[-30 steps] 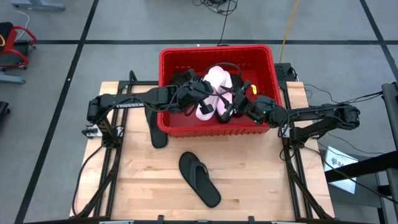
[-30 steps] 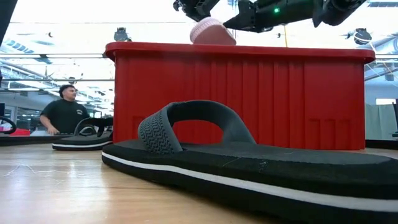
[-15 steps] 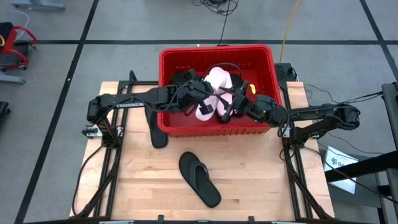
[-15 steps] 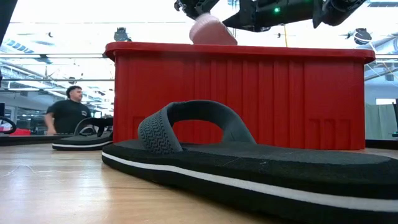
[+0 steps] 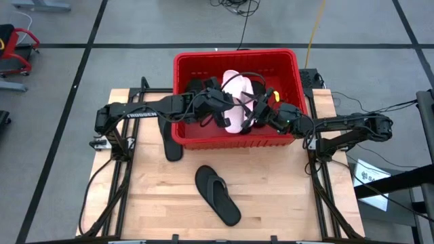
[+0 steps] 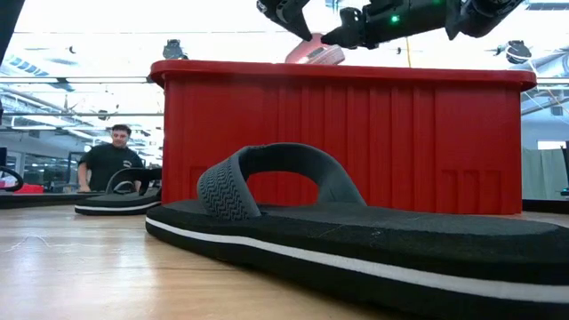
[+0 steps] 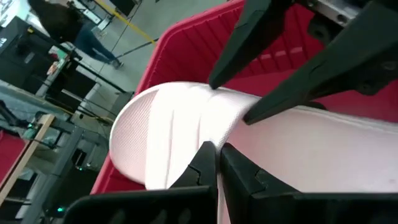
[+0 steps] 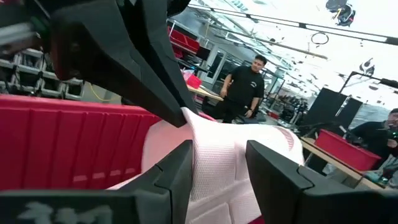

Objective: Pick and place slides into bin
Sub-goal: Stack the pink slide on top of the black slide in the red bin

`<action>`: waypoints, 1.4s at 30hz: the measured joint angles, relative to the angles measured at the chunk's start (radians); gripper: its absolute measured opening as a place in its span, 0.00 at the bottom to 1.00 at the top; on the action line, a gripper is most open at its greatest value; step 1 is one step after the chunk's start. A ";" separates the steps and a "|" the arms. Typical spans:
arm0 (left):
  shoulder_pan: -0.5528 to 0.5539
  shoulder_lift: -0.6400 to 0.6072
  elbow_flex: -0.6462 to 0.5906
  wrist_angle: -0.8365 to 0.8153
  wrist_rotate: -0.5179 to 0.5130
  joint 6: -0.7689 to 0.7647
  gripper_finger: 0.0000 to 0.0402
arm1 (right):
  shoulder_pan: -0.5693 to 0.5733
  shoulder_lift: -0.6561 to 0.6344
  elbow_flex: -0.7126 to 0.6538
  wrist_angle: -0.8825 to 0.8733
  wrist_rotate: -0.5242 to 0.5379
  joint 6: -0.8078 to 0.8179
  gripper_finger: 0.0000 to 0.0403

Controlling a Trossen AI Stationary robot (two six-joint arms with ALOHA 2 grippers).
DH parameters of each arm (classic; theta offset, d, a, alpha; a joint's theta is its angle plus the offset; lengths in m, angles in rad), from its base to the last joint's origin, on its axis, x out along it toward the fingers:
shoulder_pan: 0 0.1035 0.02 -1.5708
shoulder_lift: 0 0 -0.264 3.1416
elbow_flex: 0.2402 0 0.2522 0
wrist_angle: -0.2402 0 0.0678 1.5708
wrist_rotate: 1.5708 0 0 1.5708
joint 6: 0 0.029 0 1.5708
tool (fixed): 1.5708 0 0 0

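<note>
A pale pink slide (image 5: 234,87) hangs tilted over the red bin (image 5: 237,55), held by my left gripper alone. My left gripper (image 7: 216,158) reaches in from the table's left and is shut on the slide. From the right, my right gripper (image 8: 217,165) has its fingers either side of the slide's wide strap (image 8: 219,146). In the low view the slide (image 6: 316,53) shows just above the bin's rim. One black slide (image 5: 217,195) lies flat on the table near the front. Another black slide (image 5: 173,144) lies on the table by the bin's left wall. My left gripper pinches a thin edge of the pink slide's strap (image 7: 205,134) between its shut fingertips, coming slanting down from the table's left. The slide is lifted clear and tilted. My right gripper has the strap (image 8: 214,140) between its two fingers (image 8: 177,168), roughly level from the right.
Dark slides (image 5: 196,87) lie in the bin's far left part. The bin's thick rim (image 6: 338,71) stands high under both grippers. Bare wooden table (image 5: 291,190) lies at the front right. A person (image 6: 108,160) stands in the room behind the table.
The pink slide has turned in the hold above the bin: its near end has swung toward the bin's middle, and it shows lower over the rim. My left gripper has rolled at the wrist without shifting place. Only my left gripper keeps hold.
</note>
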 joint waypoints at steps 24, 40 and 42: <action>-0.014 -0.002 0.000 0.003 0.066 0.009 0.00 | 0.000 0.001 -0.002 -0.006 0.004 -0.234 0.02; -0.018 -0.002 0.000 0.007 0.005 -0.025 0.26 | -0.019 -0.012 -0.001 -0.072 0.132 -0.279 0.00; -0.018 -0.001 0.000 0.006 0.003 -0.026 0.29 | -0.028 -0.030 -0.001 -0.119 0.135 -0.284 0.00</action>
